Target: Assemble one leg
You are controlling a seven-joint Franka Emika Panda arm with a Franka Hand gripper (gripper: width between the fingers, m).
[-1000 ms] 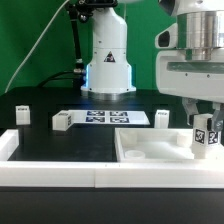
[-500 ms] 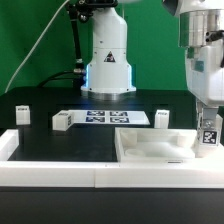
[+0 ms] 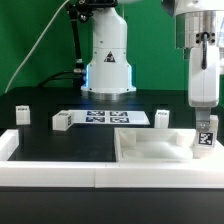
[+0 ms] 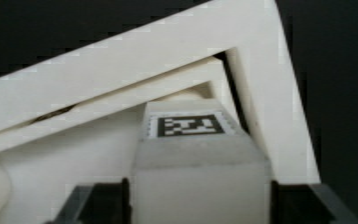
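My gripper is at the exterior view's right, shut on a leg, a short white post with a tag, held upright. It hangs at the right corner of the large white tabletop piece, low against its rim. In the wrist view the leg fills the gap between my dark fingers, tag end pointing into the raised corner of the tabletop piece. My gripper grips the leg's sides. Whether the leg's end touches the tabletop piece is hidden.
Three loose legs lie on the black table: one at the far left, one by the marker board, one behind the tabletop piece. The marker board lies mid-table. The robot base stands behind. A white wall borders the front.
My wrist has turned, so the gripper now looks narrower. It has stayed in place with the leg, at the tabletop piece's right corner.
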